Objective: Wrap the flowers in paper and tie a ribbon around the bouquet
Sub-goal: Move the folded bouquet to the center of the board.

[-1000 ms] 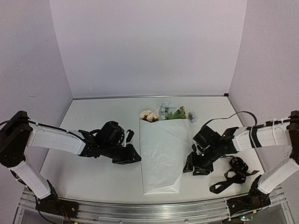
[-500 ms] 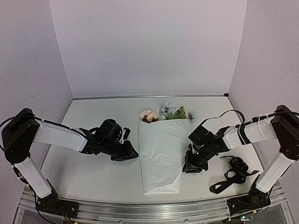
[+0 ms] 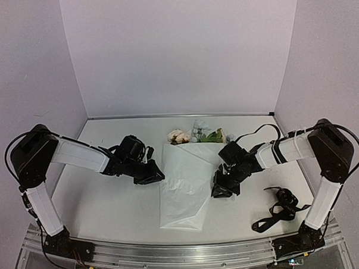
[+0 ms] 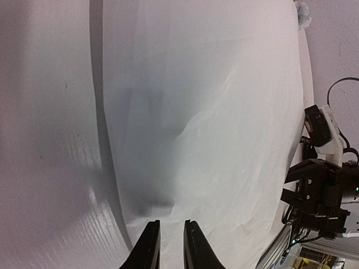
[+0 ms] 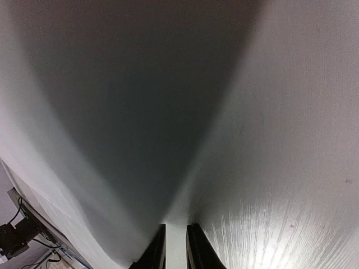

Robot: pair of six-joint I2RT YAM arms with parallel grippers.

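Observation:
The white paper (image 3: 184, 185) lies folded over the flowers (image 3: 197, 135), whose peach and pale blue blooms stick out at its far end. My left gripper (image 3: 154, 176) is at the paper's left edge. In the left wrist view its fingers (image 4: 148, 246) stand close together with the paper (image 4: 213, 112) between them. My right gripper (image 3: 220, 189) is at the paper's right edge, shut on it. In the right wrist view a thin white strip of paper (image 5: 112, 112) sits pinched between the two black tips, and the sheet rises ahead. The black ribbon (image 3: 281, 207) lies loose at the near right.
Lilac walls close the white table (image 3: 111, 215) on three sides. A metal rail (image 3: 173, 254) runs along the near edge. The ribbon lies just left of my right arm's lower part. My right arm (image 4: 322, 190) shows at the far side of the paper in the left wrist view.
My right gripper has closed on the paper's right edge and moved left and away. The paper has shifted, its near end swinging left. My left gripper has moved slightly farther back.

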